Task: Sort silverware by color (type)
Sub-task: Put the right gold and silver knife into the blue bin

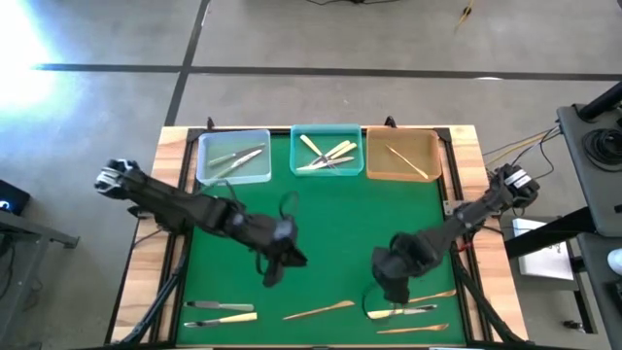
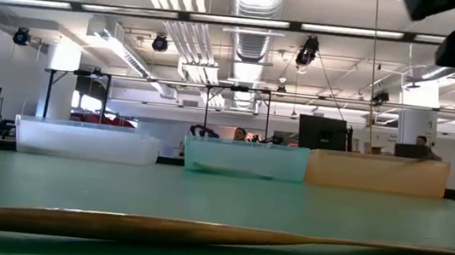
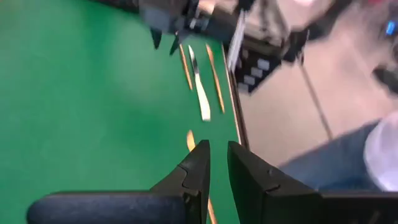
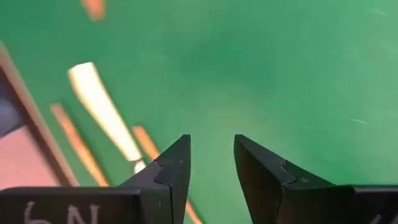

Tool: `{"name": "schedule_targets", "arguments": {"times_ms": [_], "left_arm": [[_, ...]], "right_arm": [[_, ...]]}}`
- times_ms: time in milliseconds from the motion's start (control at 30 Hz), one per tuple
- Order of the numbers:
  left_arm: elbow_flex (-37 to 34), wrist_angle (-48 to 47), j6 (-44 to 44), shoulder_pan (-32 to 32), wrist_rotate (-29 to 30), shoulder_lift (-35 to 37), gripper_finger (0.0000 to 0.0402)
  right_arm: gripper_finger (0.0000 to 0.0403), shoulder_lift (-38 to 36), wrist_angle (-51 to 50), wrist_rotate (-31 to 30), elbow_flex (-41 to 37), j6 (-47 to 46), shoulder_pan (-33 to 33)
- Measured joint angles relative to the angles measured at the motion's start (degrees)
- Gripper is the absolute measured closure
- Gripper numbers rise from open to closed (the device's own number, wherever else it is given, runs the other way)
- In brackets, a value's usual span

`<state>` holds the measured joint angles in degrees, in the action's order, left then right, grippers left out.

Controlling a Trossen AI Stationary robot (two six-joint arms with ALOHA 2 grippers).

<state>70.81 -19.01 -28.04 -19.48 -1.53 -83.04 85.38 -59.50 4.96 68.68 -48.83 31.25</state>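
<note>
**Both tools empty over the mat; silverware split between trays and near edge**

Left arm reaches in from the left side of the tabletop (image 1: 146,282). Left tool (image 1: 275,268) hangs over the green mat (image 1: 330,224), left of centre. In its wrist view the fingers (image 3: 198,168) stand a narrow gap apart with nothing between them.

Near edge, left part: a silver-grey piece (image 1: 218,305) and a cream piece (image 1: 222,317) lie side by side, well apart from the left tool. Toward the middle, a tan wooden piece (image 1: 319,311) lies alone at a slant; the low view shows a long tan piece (image 2: 198,231) flat across the foreground, probably the same one.

Far edge, three trays in a row, the teal and amber ones touching or nearly so, the clear one a little apart. The clear tray (image 1: 233,156) holds silver-grey pieces. The teal tray (image 1: 328,152) holds cream pieces, with what looks like a grey one among them; cannot tell for certain. The amber tray (image 1: 402,154) holds a tan piece.

Right arm comes in from the right side. Right tool (image 1: 395,288) is low over the mat close to the near edge, just beside a cluster of utensils (image 1: 413,312) in tan, cream and grey. In its wrist view the fingers (image 4: 176,163) are slightly parted and hold nothing; a cream handle (image 4: 102,111) and tan pieces lie beyond them on the mat, not touched.
</note>
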Motion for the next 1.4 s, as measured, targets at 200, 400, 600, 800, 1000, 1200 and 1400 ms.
{"name": "schedule_targets", "arguments": {"times_ms": [200, 400, 600, 800, 1000, 1200, 1400], "left_arm": [[15.24, -15.38, 2.93, -3.95, -0.67, -10.19, 0.0363], [31.15, -23.58, 4.85, -7.0, -0.16, -20.1, 0.0363], [48.34, -32.21, 5.08, -6.89, 6.48, -28.28, 0.0363], [64.46, -36.29, 5.28, -7.08, 7.06, -37.14, 0.0363], [55.86, -32.31, -1.51, -8.18, 8.27, -35.15, 0.0363], [55.03, -31.88, -3.96, -9.1, 10.01, -34.78, 0.0363], [55.63, -32.12, -3.54, -9.19, 10.16, -34.78, 0.0363]], "right_arm": [[0.0291, 0.29, 9.43, 1.03, 0.27, 0.03, 8.14], [0.0302, 2.34, 12.29, -1.04, -0.06, 9.0, 13.52], [0.0309, 2.81, 15.43, -7.38, -2.03, 22.36, 14.21], [0.0309, 4.58, 26.82, -7.04, -6.41, 22.92, 14.25], [0.031, 9.37, 33.77, -4.41, -7.3, 27.4, 14.25], [0.031, 10.86, 38.59, -2.91, -7.03, 33.56, 14.14], [0.031, 12.99, 38.77, -7.19, -7.1, 34.89, 13.57]]}}
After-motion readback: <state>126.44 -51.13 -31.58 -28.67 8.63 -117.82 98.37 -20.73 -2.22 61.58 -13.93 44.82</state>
